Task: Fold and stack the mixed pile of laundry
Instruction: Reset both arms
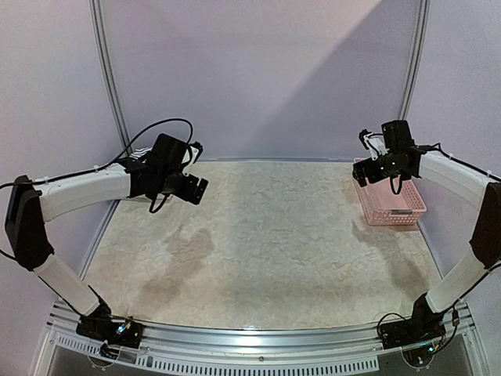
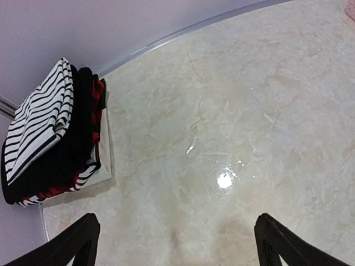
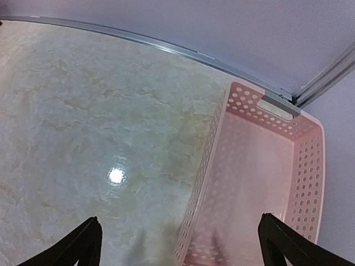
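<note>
Logging both arms hovering over the marble-pattern counter [image 1: 266, 251]: I see the left gripper [image 2: 177, 235] and right gripper [image 3: 177, 238] spread wide, holding nothing. The laundry pile [image 2: 52, 138] sits folded and stacked in the counter's far-left corner by the wall, striped tank top [image 2: 36, 122] uppermost. A pink basket [image 3: 308, 172] stands below the right gripper, at far right.

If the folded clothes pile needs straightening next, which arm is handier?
Probably left: the left gripper, open, faces the folded stack of striped, black and red-plaid cloth garments. The right gripper, open, hangs over the pink perforated plastic basket opposite.
</note>
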You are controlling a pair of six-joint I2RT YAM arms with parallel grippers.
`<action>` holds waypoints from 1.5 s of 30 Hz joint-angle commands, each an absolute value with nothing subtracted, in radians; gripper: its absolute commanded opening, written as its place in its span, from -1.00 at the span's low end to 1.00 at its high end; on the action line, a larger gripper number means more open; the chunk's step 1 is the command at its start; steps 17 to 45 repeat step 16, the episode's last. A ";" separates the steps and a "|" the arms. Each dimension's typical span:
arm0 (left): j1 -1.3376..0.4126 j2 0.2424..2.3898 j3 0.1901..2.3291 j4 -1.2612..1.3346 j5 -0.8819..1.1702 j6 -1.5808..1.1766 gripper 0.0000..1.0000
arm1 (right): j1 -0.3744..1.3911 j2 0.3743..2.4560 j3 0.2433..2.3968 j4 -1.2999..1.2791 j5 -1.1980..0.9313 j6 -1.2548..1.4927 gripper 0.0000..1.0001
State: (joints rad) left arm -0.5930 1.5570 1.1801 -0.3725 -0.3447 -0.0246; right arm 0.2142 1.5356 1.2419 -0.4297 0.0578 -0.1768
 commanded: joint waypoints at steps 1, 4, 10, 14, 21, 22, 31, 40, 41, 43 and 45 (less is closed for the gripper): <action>-0.684 1.508 1.150 -0.170 -0.465 0.019 0.99 | 0.217 1.561 1.218 -0.362 0.166 -0.123 0.98; -0.690 1.551 1.180 -0.229 -0.471 -0.071 0.99 | 0.216 1.516 1.230 -0.377 0.092 -0.137 0.98; -0.690 1.571 1.241 -0.287 -0.544 -0.103 0.99 | 0.217 1.412 1.218 -0.394 -0.065 -0.144 0.97; -0.690 1.549 1.221 -0.258 -0.542 -0.101 0.99 | 0.216 1.367 1.177 -0.358 -0.068 -0.152 0.97; -0.690 1.551 1.223 -0.259 -0.539 -0.101 0.99 | 0.216 1.337 1.128 -0.307 -0.064 -0.145 0.98; -0.690 1.551 1.223 -0.259 -0.539 -0.101 0.99 | 0.216 1.337 1.128 -0.307 -0.064 -0.145 0.98; -0.690 1.551 1.223 -0.259 -0.539 -0.101 0.99 | 0.216 1.337 1.128 -0.307 -0.064 -0.145 0.98; -0.690 1.551 1.223 -0.259 -0.539 -0.101 0.99 | 0.216 1.337 1.128 -0.307 -0.064 -0.145 0.98; -0.690 1.551 1.223 -0.259 -0.539 -0.101 0.99 | 0.216 1.337 1.128 -0.307 -0.064 -0.145 0.98; -0.690 1.551 1.223 -0.259 -0.539 -0.101 0.99 | 0.216 1.337 1.128 -0.307 -0.064 -0.145 0.98; -0.690 1.551 1.223 -0.259 -0.539 -0.101 0.99 | 0.216 1.337 1.128 -0.307 -0.064 -0.145 0.98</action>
